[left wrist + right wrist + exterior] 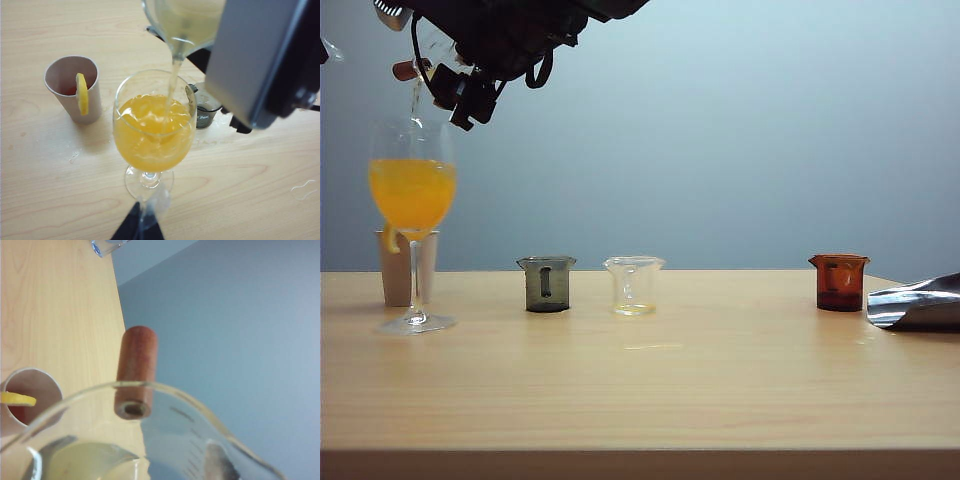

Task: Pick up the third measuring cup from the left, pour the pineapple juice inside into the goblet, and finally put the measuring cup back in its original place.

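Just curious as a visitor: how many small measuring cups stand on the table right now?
3: a smoky grey cup nearest the goblet, a clear flared beaker beside it, an amber-red cup far right. A fourth is held tilted above, pouring.

Your outside camera looks low across the table [650, 380]. Your left wrist camera looks down on the goblet [152, 127], below the tipped measuring cup [150, 440], which your right wrist camera sees close.

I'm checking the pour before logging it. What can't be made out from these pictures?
- Right gripper: exterior view, dark arm hides its jaws; the third measuring cup fills the bottom of the right wrist view.
- Left gripper: left wrist view, bottom edge cuts it off.
- Markings on the cup: blurred.
- Pineapple juice remaining: top edge cuts it off.
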Tool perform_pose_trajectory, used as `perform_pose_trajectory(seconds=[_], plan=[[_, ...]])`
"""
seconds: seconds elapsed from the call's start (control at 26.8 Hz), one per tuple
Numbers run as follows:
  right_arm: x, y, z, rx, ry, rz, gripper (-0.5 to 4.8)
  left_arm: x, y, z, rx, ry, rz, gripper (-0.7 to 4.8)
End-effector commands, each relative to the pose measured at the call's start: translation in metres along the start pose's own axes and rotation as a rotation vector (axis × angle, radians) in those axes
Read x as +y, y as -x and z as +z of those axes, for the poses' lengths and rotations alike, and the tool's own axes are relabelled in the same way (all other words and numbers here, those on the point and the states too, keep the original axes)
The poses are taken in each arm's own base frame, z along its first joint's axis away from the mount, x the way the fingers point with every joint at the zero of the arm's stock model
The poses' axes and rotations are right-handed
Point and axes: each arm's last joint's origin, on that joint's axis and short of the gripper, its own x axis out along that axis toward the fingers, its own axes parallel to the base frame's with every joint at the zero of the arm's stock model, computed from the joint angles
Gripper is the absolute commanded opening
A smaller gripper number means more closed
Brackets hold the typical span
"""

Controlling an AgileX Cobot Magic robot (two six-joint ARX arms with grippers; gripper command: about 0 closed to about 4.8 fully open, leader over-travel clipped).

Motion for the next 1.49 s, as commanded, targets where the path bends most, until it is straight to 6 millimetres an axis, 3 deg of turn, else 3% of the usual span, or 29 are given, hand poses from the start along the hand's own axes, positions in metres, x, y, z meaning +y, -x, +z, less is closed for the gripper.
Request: perform_pose_trajectory(seconds=[0.04, 1.49], plan=[[-0.0092, 0.0028, 0.0071, -0.026, 0.042, -0.045, 1.65, -0.0003, 0.0012, 0.0023, -0.018, -0.005, -0.002, -0.03], [-0.0117, 0.0030, 0.0088, -0.022, 0.309, -0.078, 1.66, -0.0003, 0.0012, 0.0023, -0.018, -0.005, -0.002, -0.03]])
